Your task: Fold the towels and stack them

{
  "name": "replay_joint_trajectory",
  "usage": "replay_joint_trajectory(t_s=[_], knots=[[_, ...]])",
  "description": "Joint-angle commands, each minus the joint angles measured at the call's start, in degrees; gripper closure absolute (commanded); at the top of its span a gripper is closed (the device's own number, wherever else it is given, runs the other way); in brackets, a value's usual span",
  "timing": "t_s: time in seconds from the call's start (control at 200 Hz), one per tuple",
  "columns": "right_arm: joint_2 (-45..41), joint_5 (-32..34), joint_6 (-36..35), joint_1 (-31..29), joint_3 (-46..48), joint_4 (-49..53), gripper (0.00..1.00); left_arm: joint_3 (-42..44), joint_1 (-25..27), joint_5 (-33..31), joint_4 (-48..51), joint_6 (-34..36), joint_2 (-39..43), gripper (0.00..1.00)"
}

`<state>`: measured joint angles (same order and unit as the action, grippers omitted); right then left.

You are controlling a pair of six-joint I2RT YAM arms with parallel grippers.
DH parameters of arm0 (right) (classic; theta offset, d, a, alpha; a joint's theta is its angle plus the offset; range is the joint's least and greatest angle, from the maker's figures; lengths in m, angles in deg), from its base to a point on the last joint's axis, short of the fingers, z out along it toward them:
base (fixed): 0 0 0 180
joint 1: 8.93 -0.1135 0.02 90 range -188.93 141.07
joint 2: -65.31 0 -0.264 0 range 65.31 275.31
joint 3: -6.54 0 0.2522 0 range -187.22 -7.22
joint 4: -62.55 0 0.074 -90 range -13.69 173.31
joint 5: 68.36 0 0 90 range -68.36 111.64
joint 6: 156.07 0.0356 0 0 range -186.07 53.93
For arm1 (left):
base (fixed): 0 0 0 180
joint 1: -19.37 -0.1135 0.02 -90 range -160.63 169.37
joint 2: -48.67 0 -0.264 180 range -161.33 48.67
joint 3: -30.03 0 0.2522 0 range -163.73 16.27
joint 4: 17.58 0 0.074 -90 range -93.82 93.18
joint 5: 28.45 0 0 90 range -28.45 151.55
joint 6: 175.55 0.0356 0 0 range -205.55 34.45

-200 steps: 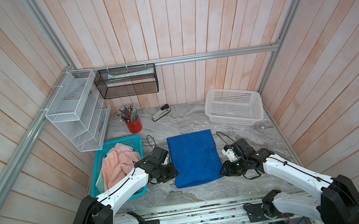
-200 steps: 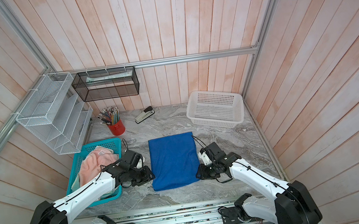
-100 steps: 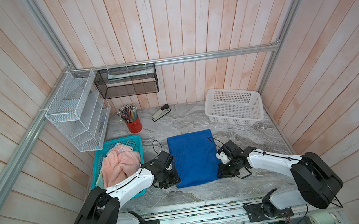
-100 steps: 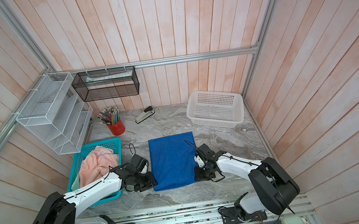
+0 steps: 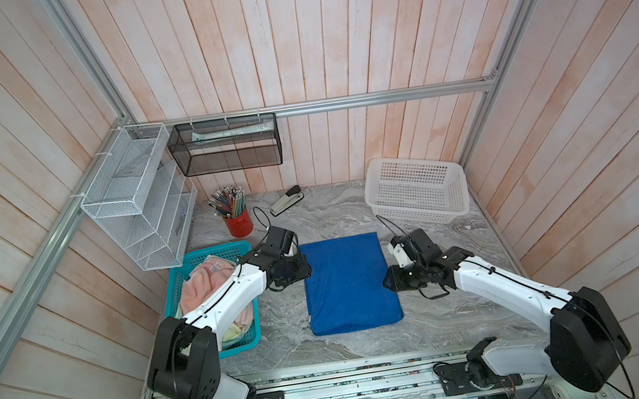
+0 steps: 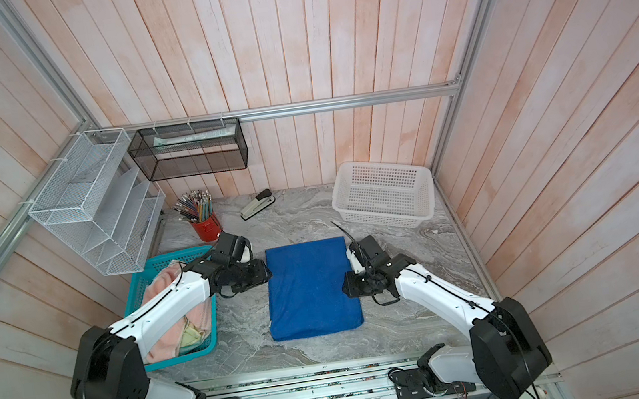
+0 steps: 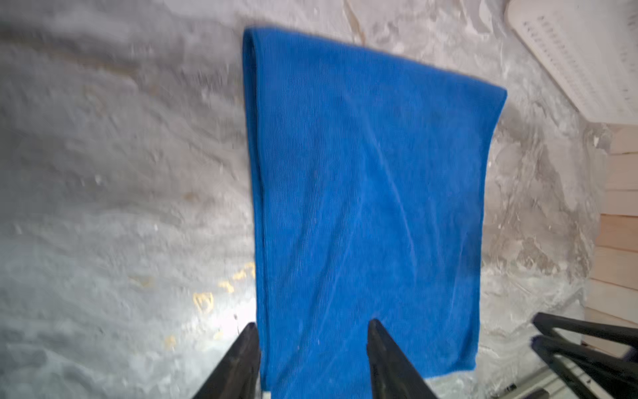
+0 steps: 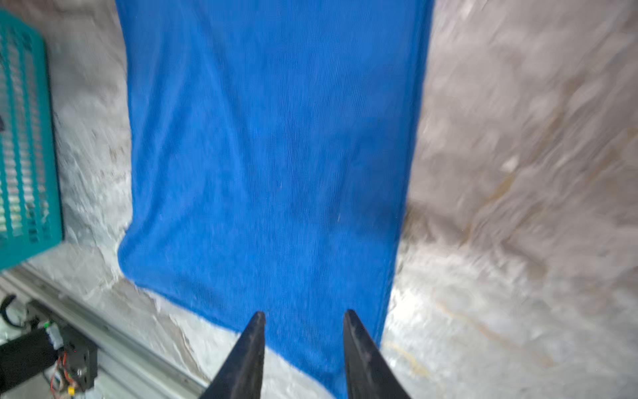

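Observation:
A royal blue towel (image 5: pixel 348 285) (image 6: pixel 311 289) lies folded into a flat rectangle in the middle of the marble table. My left gripper (image 5: pixel 302 268) (image 6: pixel 265 275) hovers at its left edge, open. In the left wrist view the left gripper (image 7: pixel 314 324) has one finger over the table and one over the cloth, with nothing pinched. My right gripper (image 5: pixel 389 281) (image 6: pixel 346 287) (image 8: pixel 305 313) stands open at the towel's right edge, also holding nothing. A salmon-pink towel (image 5: pixel 205 282) (image 6: pixel 162 288) and a pale yellow towel (image 5: pixel 232 331) lie bunched in the teal basket (image 5: pixel 211 251).
A white basket (image 5: pixel 417 189) stands at the back right. A red pencil cup (image 5: pixel 238 224) and a stapler (image 5: pixel 286 200) sit at the back. A white wire rack (image 5: pixel 137 199) and a black mesh shelf (image 5: pixel 225 146) hang on the walls.
Both grippers have lifted from the towel's side edges and shifted toward the back, the left one further. Their jaws have widened. The blue towel's front right corner now lies slightly further right.

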<state>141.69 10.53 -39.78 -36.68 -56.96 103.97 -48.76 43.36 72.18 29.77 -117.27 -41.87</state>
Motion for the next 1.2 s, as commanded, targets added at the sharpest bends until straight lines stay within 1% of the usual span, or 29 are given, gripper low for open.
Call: replay_joint_trajectory(t_s=[0.0, 0.06, 0.145, 0.215, 0.28, 0.36, 0.415, 0.51, 0.655, 0.85, 0.915, 0.975, 1.005, 1.105, 1.19], knots=[[8.5, 4.9, -6.5, 3.6, -6.2, -5.4, 0.59, -7.0, -3.1, 2.0, -3.1, 4.8, -9.3, 0.47], [14.3, 5.6, -9.1, 4.5, -11.6, -6.6, 0.58, -11.3, -4.0, 2.5, -4.1, 5.2, -13.8, 0.47], [22.9, 7.6, -10.7, 4.9, -19.6, -6.0, 0.58, -15.9, -4.8, 1.3, -5.2, 5.4, -18.8, 0.47], [27.7, 9.1, -11.3, 4.9, -23.8, -7.0, 0.58, -17.8, -5.8, 0.7, -6.1, 5.1, -21.6, 0.47], [31.2, 10.8, -11.8, 4.9, -26.1, -8.2, 0.58, -18.6, -6.9, 2.1, -7.4, 5.1, -23.8, 0.47], [34.5, 12.8, -12.6, 5.0, -28.4, -9.2, 0.57, -20.0, -7.9, 4.9, -7.9, 5.6, -26.3, 0.47], [36.5, 13.8, -13.2, 5.2, -29.6, -9.8, 0.57, -20.8, -8.0, 5.6, -7.8, 6.2, -27.5, 0.48], [40.1, 13.7, -13.8, 5.6, -32.4, -9.3, 0.56, -20.6, -7.9, 7.7, -8.0, 6.6, -28.7, 0.49], [43.7, 14.5, -14.6, 5.6, -35.0, -9.1, 0.55, -17.9, -7.9, 7.6, -9.7, 6.3, -29.2, 0.49], [47.1, 13.0, -15.8, 5.6, -36.8, -8.5, 0.56, -17.8, -8.2, 8.3, -10.4, 7.0, -30.8, 0.5], [47.2, 11.9, -16.1, 5.6, -36.4, -9.0, 0.59, -17.8, -8.2, 8.9, -10.9, 7.3, -30.9, 0.52], [47.3, 10.9, -16.4, 5.6, -35.7, -9.6, 0.62, -17.9, -8.5, 9.7, -11.2, 7.6, -31.1, 0.56], [47.3, 10.5, -16.5, 5.6, -35.5, -9.8, 0.64, -18.0, -8.5, 10.1, -11.3, 7.9, -31.2, 0.59], [47.5, 9.4, -16.6, 5.6, -35.3, -9.9, 0.75, -18.2, -8.7, 10.9, -11.3, 8.8, -31.0, 0.71], [46.8, 9.1, -16.2, 5.6, -35.1, -9.8, 0.76, -17.7, -9.0, 11.0, -11.4, 8.9, -30.2, 0.78]])
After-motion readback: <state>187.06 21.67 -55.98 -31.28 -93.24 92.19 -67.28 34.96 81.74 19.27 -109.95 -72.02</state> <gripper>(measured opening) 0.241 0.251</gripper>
